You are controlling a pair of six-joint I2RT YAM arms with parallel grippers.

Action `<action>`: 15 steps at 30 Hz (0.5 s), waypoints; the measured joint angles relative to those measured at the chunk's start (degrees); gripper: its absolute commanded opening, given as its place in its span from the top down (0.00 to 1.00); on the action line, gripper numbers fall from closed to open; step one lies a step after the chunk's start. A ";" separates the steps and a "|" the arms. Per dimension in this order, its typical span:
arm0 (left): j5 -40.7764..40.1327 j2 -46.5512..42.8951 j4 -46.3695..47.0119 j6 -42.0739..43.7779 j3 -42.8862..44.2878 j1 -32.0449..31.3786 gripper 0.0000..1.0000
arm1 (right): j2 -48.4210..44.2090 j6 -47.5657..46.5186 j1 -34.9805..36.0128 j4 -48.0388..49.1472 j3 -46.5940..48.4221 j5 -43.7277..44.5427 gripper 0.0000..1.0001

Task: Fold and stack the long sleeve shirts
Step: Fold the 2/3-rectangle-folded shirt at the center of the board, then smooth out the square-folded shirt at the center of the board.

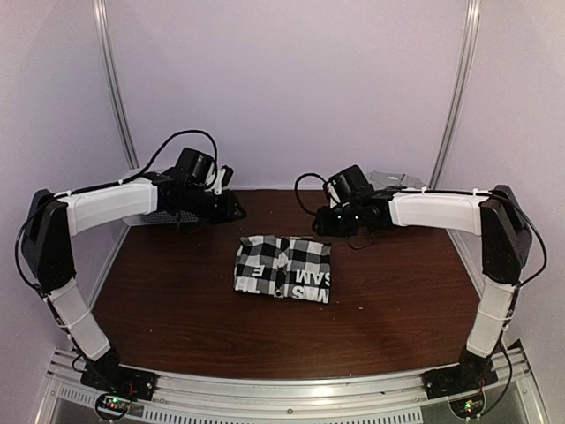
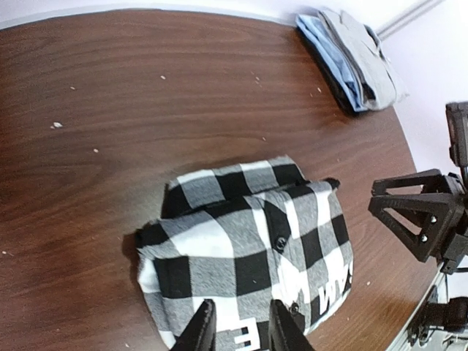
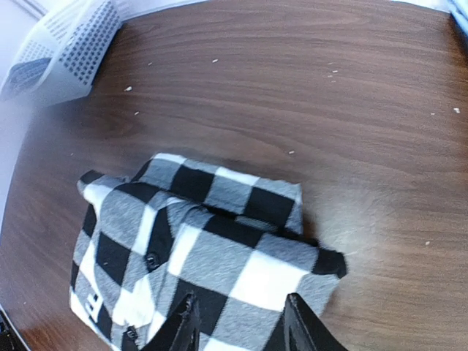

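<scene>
Top external view: a folded black-and-white checked cloth shirt (image 1: 282,269) lay at the middle of the dark brown wooden bench (image 1: 168,300), with both arms held above and behind it.

The left arm's fingers (image 2: 205,327) stood parted with nothing between them, hanging over the edge of the checked shirt that bore large white lettering. The right arm's fingers (image 3: 184,325) were likewise spread and grasped nothing, above the opposite edge. The checked shirt was folded into a rough square with its buttoned front strip facing up. A small stack of folded plain grey and light blue shirts (image 2: 355,55) sat at the far right corner of the bench, well apart from the checked one. A white perforated plastic basket (image 3: 66,51) stood at the far left corner.
</scene>
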 measured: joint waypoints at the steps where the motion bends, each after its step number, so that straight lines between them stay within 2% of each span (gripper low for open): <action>1: 0.07 -0.31 0.00 -0.09 -0.52 -1.03 0.79 | -0.02 -0.22 1.44 -0.04 0.35 0.50 0.60; 4: 0.96 0.24 0.11 -0.79 -1.70 -3.85 0.86 | 0.59 -1.18 4.87 -0.44 1.27 1.05 0.64; 8: 2.36 4.07 0.50 -1.22 -1.01 -5.77 0.89 | 4.44 -2.08 8.00 -0.74 5.38 0.81 0.65; 15: 2.62 16.11 0.20 -1.20 6.45 -5.62 0.90 | 13.46 -3.85 7.30 -1.79 11.93 0.07 0.65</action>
